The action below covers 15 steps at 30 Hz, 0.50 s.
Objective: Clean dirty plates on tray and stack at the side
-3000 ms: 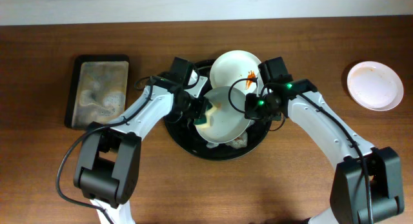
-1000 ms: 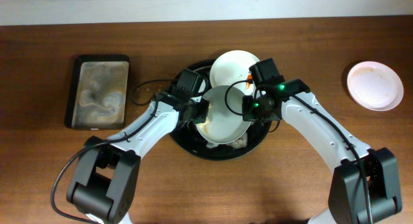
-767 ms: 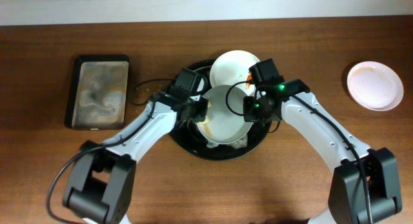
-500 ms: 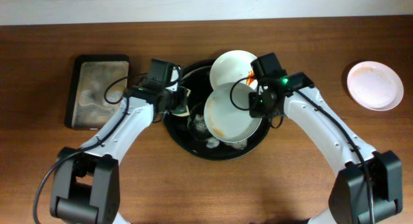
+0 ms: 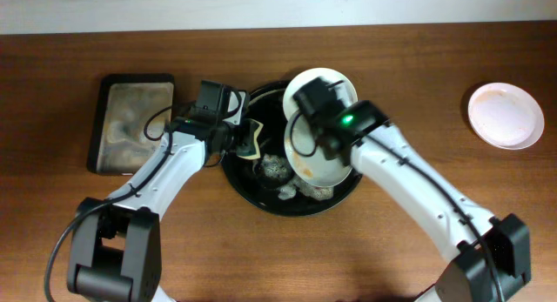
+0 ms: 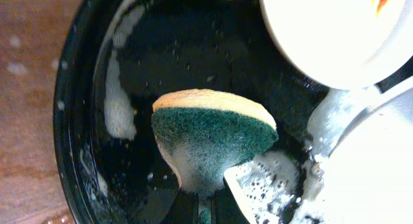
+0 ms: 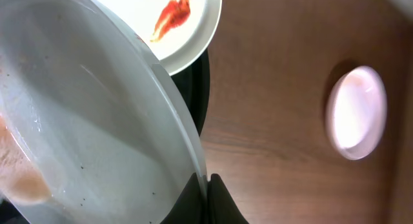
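A round black tray [image 5: 239, 176] sits at the table's middle. My right gripper [image 5: 324, 144] is shut on the rim of a white plate [image 5: 320, 167] with an orange smear and holds it tilted over the tray; the right wrist view shows the fingers [image 7: 206, 188] pinching the rim of this plate [image 7: 84, 133]. A second white plate [image 5: 305, 86] with a red stain leans at the tray's back; it also shows in the right wrist view [image 7: 177, 20]. My left gripper [image 5: 242, 137] is shut on a green-and-yellow sponge [image 6: 210, 130], soapy, over the tray's left side.
A black rectangular tray [image 5: 135, 119] of soapy water lies at the left. A pale pink plate [image 5: 506, 115] lies on the table at the far right, also seen in the right wrist view [image 7: 355, 111]. Foam lumps [image 5: 277, 167] lie in the round tray.
My left gripper has pulled the sponge off the held plate and moved left. My right arm has swung over and turned the plate, keeping hold of its rim.
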Each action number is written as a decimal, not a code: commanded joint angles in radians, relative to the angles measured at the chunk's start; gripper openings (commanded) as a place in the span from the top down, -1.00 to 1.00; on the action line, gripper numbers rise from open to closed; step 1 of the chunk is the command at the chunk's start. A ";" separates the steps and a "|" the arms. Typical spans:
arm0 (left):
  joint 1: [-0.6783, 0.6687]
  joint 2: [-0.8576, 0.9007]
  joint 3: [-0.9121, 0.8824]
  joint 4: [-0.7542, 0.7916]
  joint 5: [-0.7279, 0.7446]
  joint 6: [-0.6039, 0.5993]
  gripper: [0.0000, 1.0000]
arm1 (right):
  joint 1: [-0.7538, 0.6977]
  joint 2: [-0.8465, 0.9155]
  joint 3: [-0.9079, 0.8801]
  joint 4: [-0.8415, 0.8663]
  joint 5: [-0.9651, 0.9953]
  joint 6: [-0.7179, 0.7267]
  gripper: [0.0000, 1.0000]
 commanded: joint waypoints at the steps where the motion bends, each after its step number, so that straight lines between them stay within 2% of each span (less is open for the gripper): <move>1: 0.002 -0.019 -0.030 0.010 0.017 0.016 1.00 | 0.036 -0.024 0.018 -0.005 0.185 -0.003 0.92; 15: 0.002 -0.019 -0.031 0.022 0.017 0.016 1.00 | 0.048 -0.024 0.018 0.002 0.416 -0.003 0.92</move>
